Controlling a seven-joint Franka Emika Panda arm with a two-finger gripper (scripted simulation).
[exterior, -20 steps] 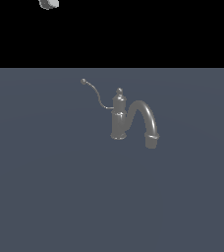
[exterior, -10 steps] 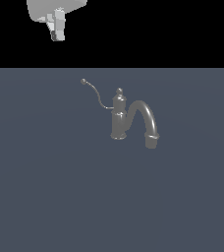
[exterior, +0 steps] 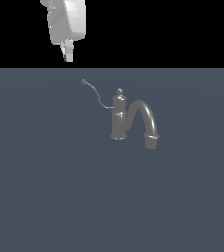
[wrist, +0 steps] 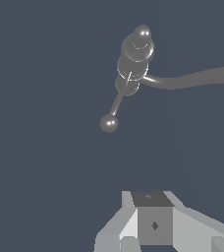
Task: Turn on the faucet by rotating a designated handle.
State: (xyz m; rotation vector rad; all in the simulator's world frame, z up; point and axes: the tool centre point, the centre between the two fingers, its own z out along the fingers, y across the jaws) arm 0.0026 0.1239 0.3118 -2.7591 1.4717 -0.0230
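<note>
The dull grey faucet (exterior: 120, 119) stands upright on the dark floor, with its knob finial (exterior: 119, 91) on top and its thick arched spout (exterior: 146, 120) curving down toward the exterior view's right. The thin curved handle (exterior: 97, 95) runs from the column up toward the exterior view's left and ends in a small ball tip (exterior: 83, 81). My gripper (exterior: 68, 57) hangs above and to the left of that ball tip, apart from it, with its fingers together and empty. In the wrist view, the gripper (wrist: 151, 198) sits well short of the handle (wrist: 117, 104) and the faucet (wrist: 134, 54).
The faucet stands on a flat dark grey-blue floor (exterior: 45, 187) that fills the lower part of the exterior view. Behind it is plain black background. Nothing else shows.
My gripper has come down from the top edge of the exterior view and shifted right, closer to the handle's ball tip. The faucet and handle have not moved.
</note>
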